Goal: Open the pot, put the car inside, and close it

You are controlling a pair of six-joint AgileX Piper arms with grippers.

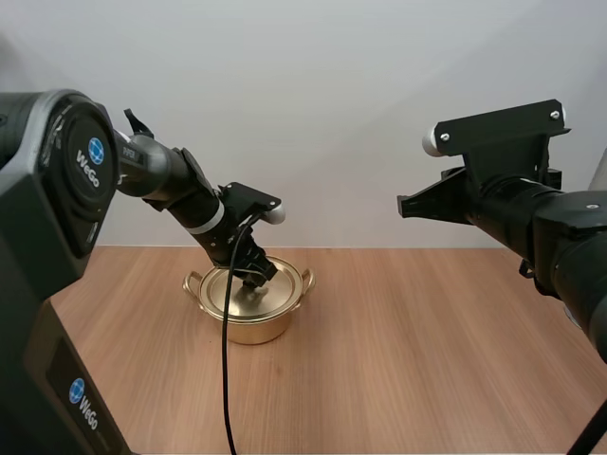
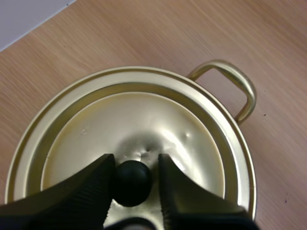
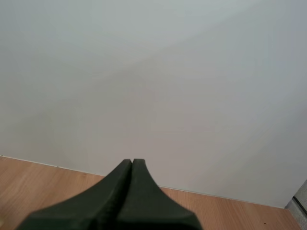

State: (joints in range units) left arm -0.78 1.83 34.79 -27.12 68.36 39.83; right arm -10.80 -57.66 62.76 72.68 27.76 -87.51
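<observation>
L jaws: clamped on black knob at centre of lid, one finger on each side. Lid seated flat on gold pot, rim even all round, knob pointing straight up. Pot upright on wooden table, left of centre, toward the far edge. Long axis through the two loop handles runs left to right across the table; one handle seen just beyond the lid rim. L arm slopes down to the lid.

R jaws: closed on nothing, fingers together as one wedge. R arm held high over the table's right side, well apart from pot.
</observation>
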